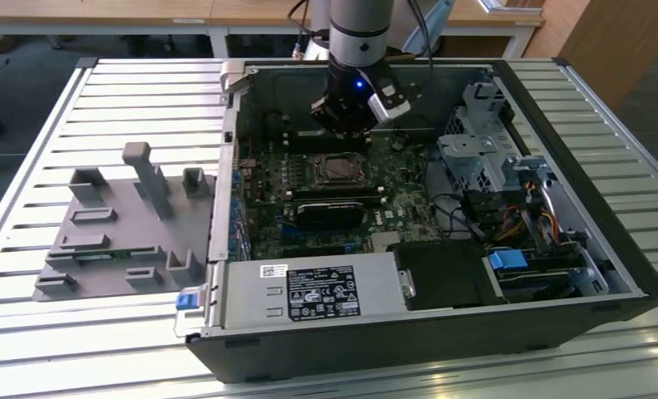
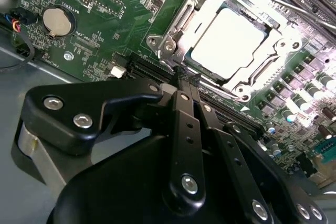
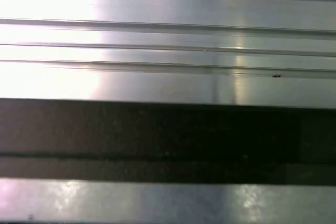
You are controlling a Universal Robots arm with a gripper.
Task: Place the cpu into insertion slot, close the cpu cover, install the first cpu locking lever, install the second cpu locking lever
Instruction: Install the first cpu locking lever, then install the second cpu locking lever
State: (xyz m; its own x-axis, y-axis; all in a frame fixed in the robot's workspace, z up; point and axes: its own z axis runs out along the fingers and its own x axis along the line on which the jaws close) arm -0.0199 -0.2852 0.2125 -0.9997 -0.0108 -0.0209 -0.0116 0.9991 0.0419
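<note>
The small flat square silvery-grey cpu (image 2: 227,38) already lies in the dark square silver-rimmed insertion slot (image 2: 173,27), with the thin silver cpu cover (image 2: 283,38) framing it. My black gripper (image 2: 185,80) hangs clenched and empty just beside the slot. I judge the levers are in hand; next calls for a careful hook and press.

The cpu (image 2: 227,39), a flat square chip with a pale silvery-grey top, lies level inside the insertion slot (image 2: 185,20), a square socket with a silver metal rim on the green motherboard (image 2: 100,3). The cpu cover (image 2: 265,56), a thin silver frame with a cut-out centre, lies down around the chip, leaving its top exposed. In the exterior view the slot (image 1: 336,169) sits near the board's middle.
</note>
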